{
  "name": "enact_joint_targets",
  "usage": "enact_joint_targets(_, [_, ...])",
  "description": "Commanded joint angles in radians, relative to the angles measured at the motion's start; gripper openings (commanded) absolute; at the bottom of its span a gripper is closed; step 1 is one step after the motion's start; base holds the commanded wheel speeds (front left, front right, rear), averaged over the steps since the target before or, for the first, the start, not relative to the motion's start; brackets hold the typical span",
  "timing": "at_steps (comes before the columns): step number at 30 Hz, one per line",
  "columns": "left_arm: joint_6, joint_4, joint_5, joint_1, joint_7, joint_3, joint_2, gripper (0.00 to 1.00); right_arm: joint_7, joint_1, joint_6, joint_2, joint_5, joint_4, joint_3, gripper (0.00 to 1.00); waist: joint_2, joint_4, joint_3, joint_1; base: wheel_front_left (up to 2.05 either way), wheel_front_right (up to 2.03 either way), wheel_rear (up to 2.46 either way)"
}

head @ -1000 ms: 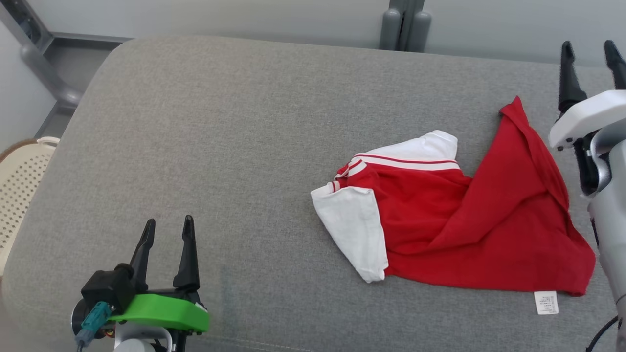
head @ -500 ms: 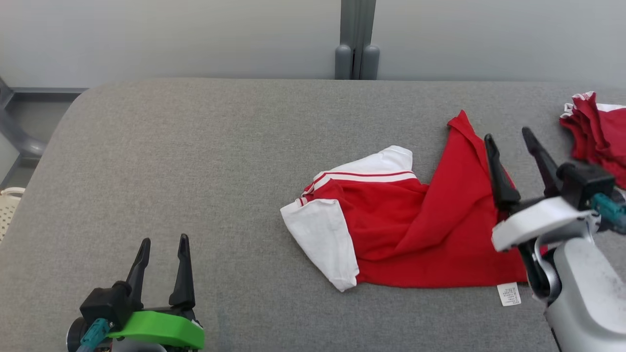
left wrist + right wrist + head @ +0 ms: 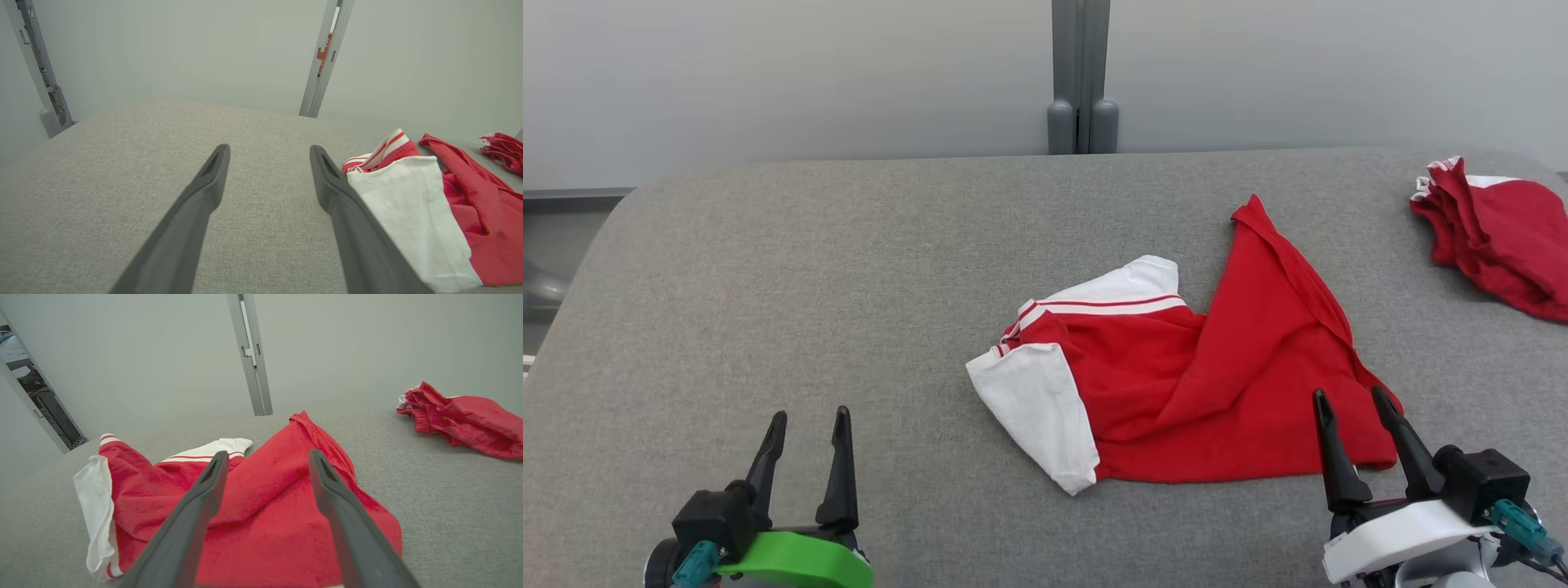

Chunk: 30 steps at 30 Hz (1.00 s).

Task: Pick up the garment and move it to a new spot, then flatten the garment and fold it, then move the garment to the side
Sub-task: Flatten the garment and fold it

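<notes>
Garment [image 3: 1241,392]: red, white-sleeved, crumpled

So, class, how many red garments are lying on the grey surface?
2. The jersey lies crumpled right of centre; a second red bundle sits at the far right edge, partly cut off by the frame, so more could lie beyond.
</notes>
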Motion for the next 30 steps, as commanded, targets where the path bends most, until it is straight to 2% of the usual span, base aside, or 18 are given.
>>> enact_joint_targets(1, [0.0,0.003,0.009,-0.008,-0.003,-0.01,0.01,1.0,-0.003,0.006,-0.001,0.003,-0.01,-0.007,0.001,1.0,0.0,-0.006,0.002,0.0,0.0,0.0,0.0])
enact_joint_targets(4, [0.0,0.011,0.008,-0.048,-0.003,-0.057,0.015,1.0,-0.003,-0.004,-0.001,0.006,-0.02,-0.01,0.008,1.0,0.0,-0.01,0.009,0.0,0.0,0.0,0.0])
enact_joint_targets(10, [0.0,0.047,0.004,-0.193,-0.003,-0.221,0.038,1.0,-0.003,-0.042,-0.001,0.004,-0.029,-0.006,0.024,1.0,0.0,-0.026,0.03,0.0,0.0,0.0,0.0])
enact_joint_targets(19, [0.0,0.173,-0.042,-0.368,-0.003,-0.421,0.057,1.0,-0.003,-0.079,-0.001,0.009,-0.026,-0.001,0.031,1.0,0.0,-0.107,0.083,0.0,0.0,0.0,0.0])
enact_joint_targets(26, [0.0,0.254,-0.074,-0.394,-0.003,-0.48,0.062,1.0,-0.003,-0.088,-0.001,0.006,-0.028,-0.013,0.006,1.0,0.0,-0.159,0.118,0.0,0.0,0.0,0.0])
enact_joint_targets(30, [0.0,0.284,-0.083,-0.375,-0.003,-0.478,0.068,1.0,-0.003,-0.094,-0.001,0.005,-0.028,-0.019,-0.003,1.0,0.0,-0.171,0.127,0.0,0.0,0.0,0.0])
